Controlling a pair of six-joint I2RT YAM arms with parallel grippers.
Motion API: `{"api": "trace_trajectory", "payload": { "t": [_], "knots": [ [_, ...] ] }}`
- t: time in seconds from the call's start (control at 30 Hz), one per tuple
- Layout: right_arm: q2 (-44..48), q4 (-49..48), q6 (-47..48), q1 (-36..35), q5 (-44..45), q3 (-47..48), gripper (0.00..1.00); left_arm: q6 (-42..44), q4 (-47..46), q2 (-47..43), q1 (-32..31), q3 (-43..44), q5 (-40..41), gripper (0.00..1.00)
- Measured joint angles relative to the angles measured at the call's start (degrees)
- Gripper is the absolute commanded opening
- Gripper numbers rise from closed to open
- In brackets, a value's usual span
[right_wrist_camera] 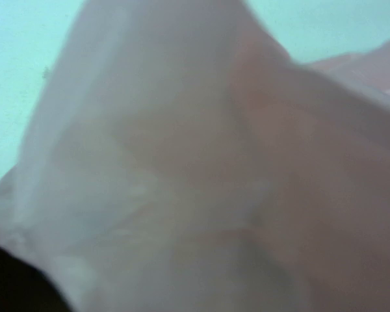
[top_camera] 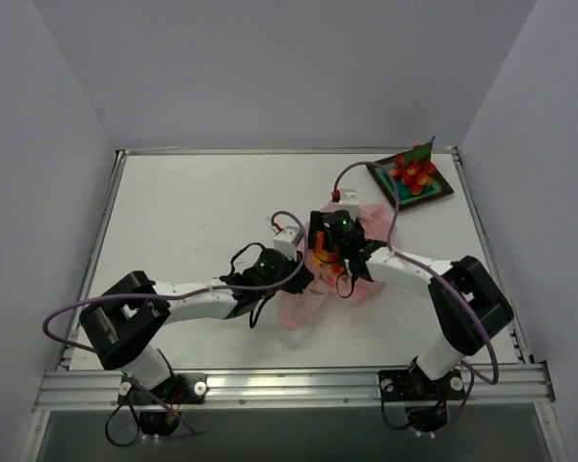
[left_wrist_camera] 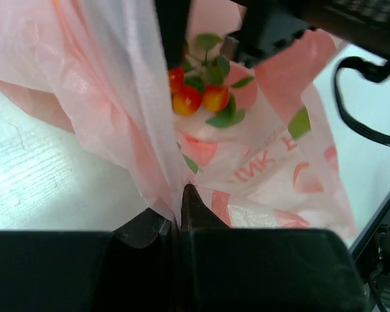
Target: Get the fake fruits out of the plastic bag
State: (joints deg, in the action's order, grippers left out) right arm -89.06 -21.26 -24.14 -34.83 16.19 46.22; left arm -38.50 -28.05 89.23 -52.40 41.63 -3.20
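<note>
- The left tool (left_wrist_camera: 181, 195) is pinched shut on a gathered fold of the plastic bag (left_wrist_camera: 266, 175), with pink film bunched between its fingertips. The film rises from that pinch like a tent wall.
- A cluster of fake fruits (left_wrist_camera: 196, 97), red and orange with green leaves, sits inside the bag. It lies ahead of the left tool and above its pinch, just under the right tool (top_camera: 326, 252).
- The right tool reaches into the bag mouth from the far side. Its own camera shows only blurred pink film, so I cannot tell whether its jaws are wide or closed on anything.
- The step in hand looks like the pick from inside the bag. The left tool's job is to stay firm and slightly raised so the mouth stays open and the film stays taut.
- The right tool should close on a fruit or stem only, with no film caught between its fingers, then lift straight out of the mouth.
- The main risk is dragging the whole bag across the worktop (top_camera: 202, 212) if film is caught.
- More fruits lie on the tray (top_camera: 441, 185), well beyond the right tool, a likely drop spot.
</note>
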Motion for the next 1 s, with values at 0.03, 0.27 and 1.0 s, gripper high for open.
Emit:
{"api": "trace_trajectory", "payload": {
  "t": [0.03,0.27,1.0],
  "knots": [
    [-1.5,-0.5,0.2,-0.1,0.4,0.2,0.94,-0.1,0.0,0.3,-0.2,-0.2,0.0,0.02],
    [-9.0,-3.0,0.5,-0.5,6.0,3.9,1.00,-0.8,-0.5,1.3,-0.4,-0.2,-0.3,0.02],
    [-3.1,-3.3,-3.3,-0.9,-5.1,-2.0,0.68,-0.7,0.8,1.3,-0.8,-0.2,-0.3,0.02]
  ]
}}
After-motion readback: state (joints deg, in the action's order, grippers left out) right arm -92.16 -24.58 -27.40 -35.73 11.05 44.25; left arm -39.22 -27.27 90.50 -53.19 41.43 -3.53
